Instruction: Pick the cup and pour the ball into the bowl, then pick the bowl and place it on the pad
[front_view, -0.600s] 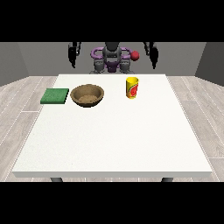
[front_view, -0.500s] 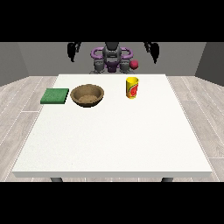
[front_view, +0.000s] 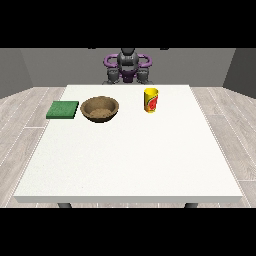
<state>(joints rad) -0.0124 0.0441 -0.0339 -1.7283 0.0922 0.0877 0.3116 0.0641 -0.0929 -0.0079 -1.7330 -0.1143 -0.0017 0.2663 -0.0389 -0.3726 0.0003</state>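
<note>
1. While searching for the hands, found neither anywhere over the worktop (front_view: 130, 160); could not tell whether released, clenched or grasping anything.
2. Saw only the robot (front_view: 127, 65), small at the far edge, centred behind the things.
3. Found the cup (front_view: 151, 100) upright on the far part of the worktop, toward the view's right, untouched and well apart from the bowl (front_view: 100, 109). Probably stood upright to keep the ball inside; could not see the ball itself, perhaps hidden below the rim.
4. Found the bowl toward the view's left of the cup, mouth up, so ready to catch a pour. Sat between cup and pad (front_view: 63, 109), a layout suited to the task's order: pour across first, then carry on to the pad.
5. Noted the pad lying flat near the worktop's left edge, just beside the bowl but not touching, a short way for the later move.
6. Judged the task not yet begun: cup not lifted, nothing poured, bowl not on the pad.
7. Expected a reach for the cup next, likelier from the hand at the view's right, being on the cup's side.
</note>
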